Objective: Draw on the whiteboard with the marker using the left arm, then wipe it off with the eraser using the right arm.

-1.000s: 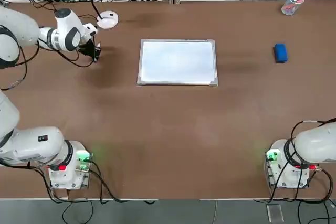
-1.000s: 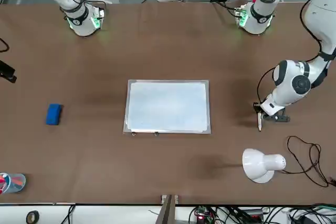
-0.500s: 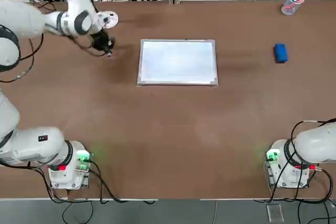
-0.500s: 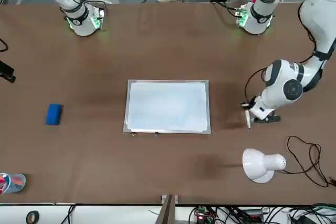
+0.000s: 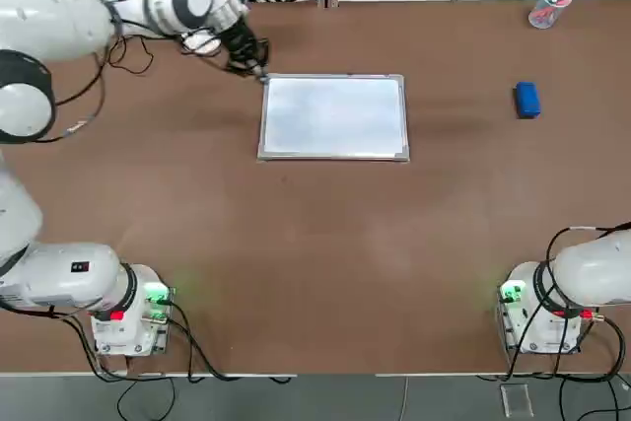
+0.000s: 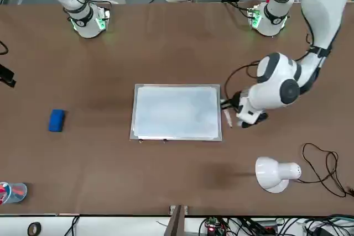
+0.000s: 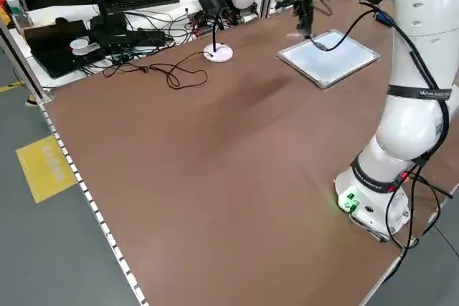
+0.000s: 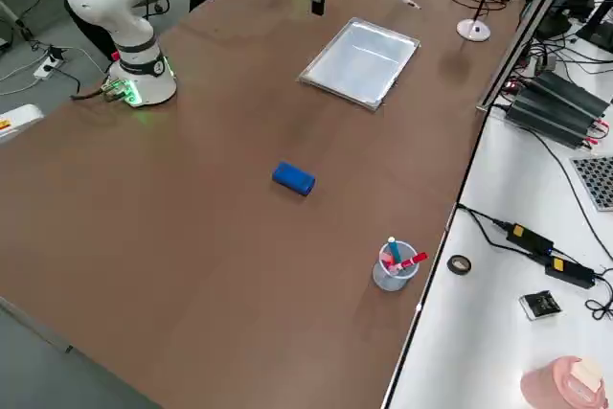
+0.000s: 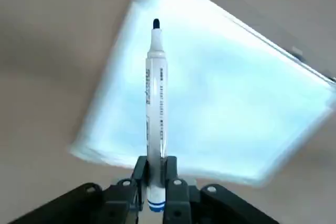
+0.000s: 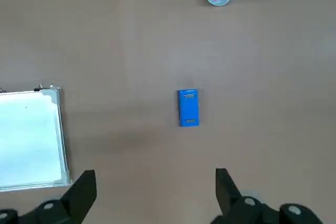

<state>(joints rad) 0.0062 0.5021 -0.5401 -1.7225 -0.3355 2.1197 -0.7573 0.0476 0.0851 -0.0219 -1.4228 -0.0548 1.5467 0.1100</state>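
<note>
The left gripper [image 9: 155, 182], clamped on the marker [image 9: 155, 108], hovers at the blank whiteboard's [image 5: 333, 116] far left corner. Drawing looks about to start; next, lower the tip. The right gripper [image 10: 155, 190] gapes, idle; the eraser [image 5: 526, 100] lies well apart.

I have swung my left gripper [image 5: 258, 71] from the left part of the top view, near the lamp base [image 5: 202, 41], rightward to the upper left corner of the whiteboard [image 5: 333, 115]. The marker [image 9: 156, 114] clamped in it now points over the board instead of bare table.
</note>
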